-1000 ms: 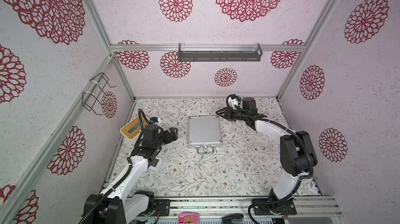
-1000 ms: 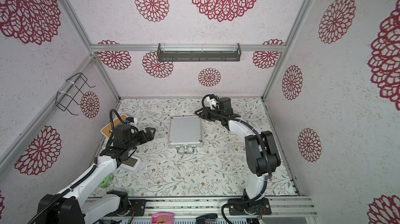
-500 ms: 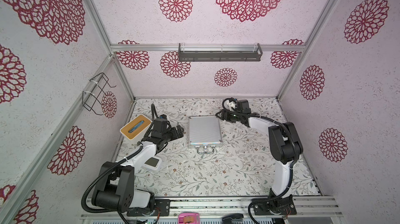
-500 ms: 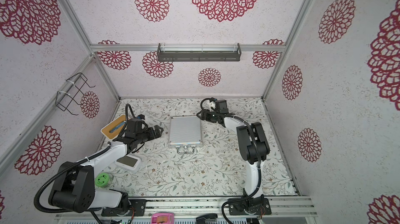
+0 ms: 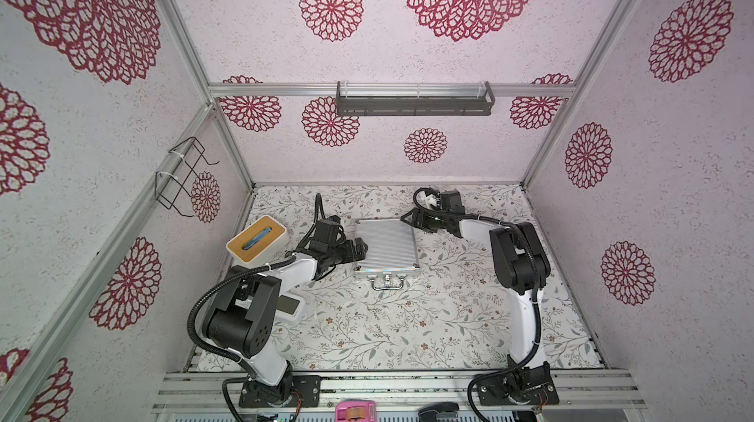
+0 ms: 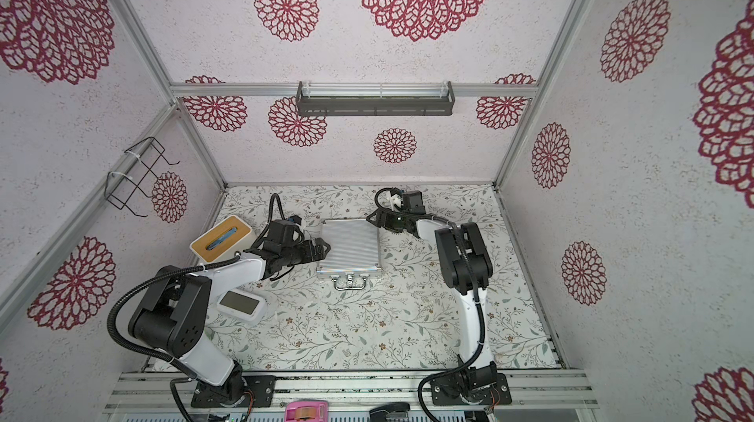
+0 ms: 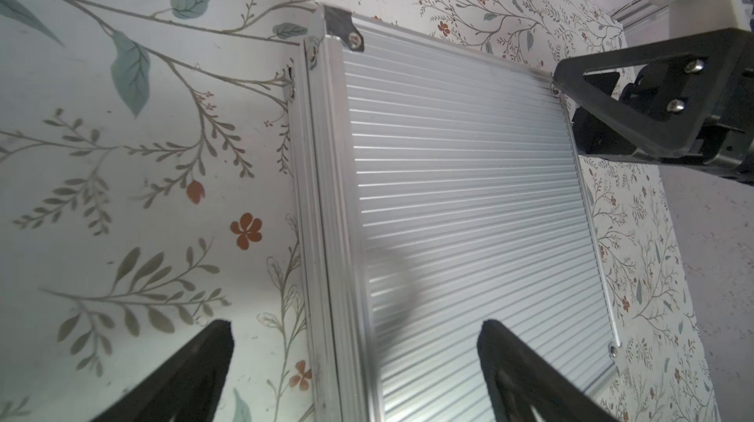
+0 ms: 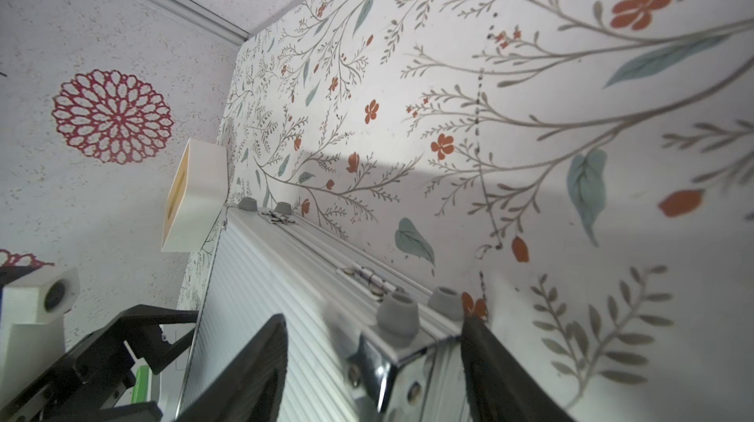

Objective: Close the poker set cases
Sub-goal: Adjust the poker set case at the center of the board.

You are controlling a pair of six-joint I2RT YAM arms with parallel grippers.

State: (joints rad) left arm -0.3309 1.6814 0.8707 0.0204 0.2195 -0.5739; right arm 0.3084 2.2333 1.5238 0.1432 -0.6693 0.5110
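Silver ribbed aluminium covers the poker set case (image 5: 386, 246), which lies flat with its lid down in the middle of the floral table (image 5: 408, 330). Its chrome handle (image 5: 387, 283) faces the arms' bases. Grey rubber feet (image 8: 398, 318) and hinges (image 8: 371, 279) line its far edge. The left arm stretches low toward the case's left side, and the left gripper (image 5: 362, 248) straddles that edge with jaws spread wide. The right arm bends at a raised elbow. The right gripper (image 5: 407, 221) sits at the far right corner with jaws apart on either side; whether they touch it I cannot tell.
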